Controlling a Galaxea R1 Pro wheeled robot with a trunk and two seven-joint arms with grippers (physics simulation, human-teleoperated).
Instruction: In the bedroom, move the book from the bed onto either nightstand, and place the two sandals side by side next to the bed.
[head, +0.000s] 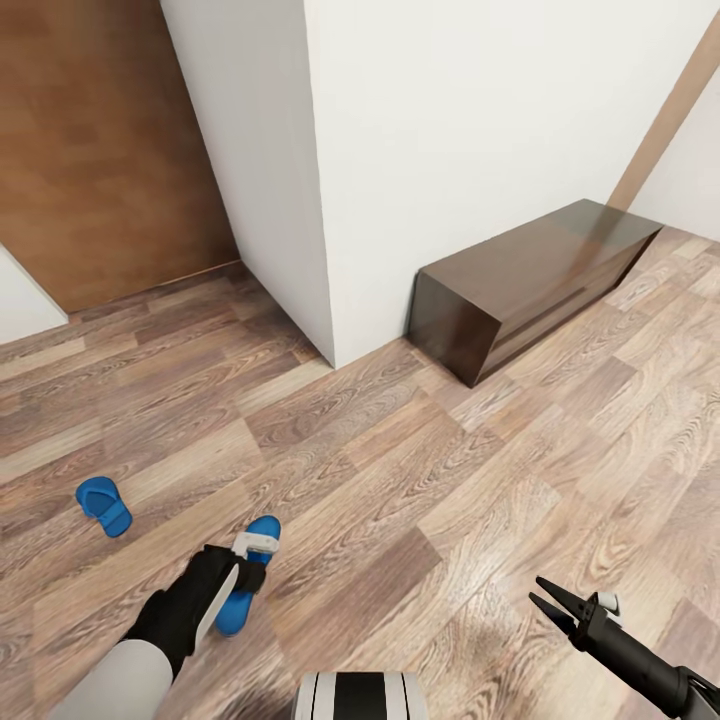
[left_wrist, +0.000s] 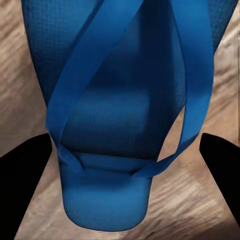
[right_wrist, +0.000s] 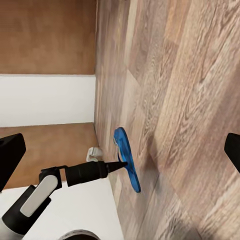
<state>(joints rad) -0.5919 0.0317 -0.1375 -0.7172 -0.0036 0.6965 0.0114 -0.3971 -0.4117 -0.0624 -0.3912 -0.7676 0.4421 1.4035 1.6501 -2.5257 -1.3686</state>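
While the left hand (head: 252, 562) hangs right over one blue sandal (head: 243, 580) on the wooden floor (head: 420, 480), its fingers (left_wrist: 25, 175) are spread wide to either side of the straps. Second sandal (head: 103, 505) lies apart, farther left. Right hand (head: 553, 600) hovers empty, fingers parted, well away from a low dark bench (head: 530, 280) by the wall.

Two bright blue sandals lie flat on the floor, well apart. One sandal (head: 248, 575) sits directly beneath the left tool (head: 250, 566), straps up. The other sandal (head: 103, 505) lies beyond it.
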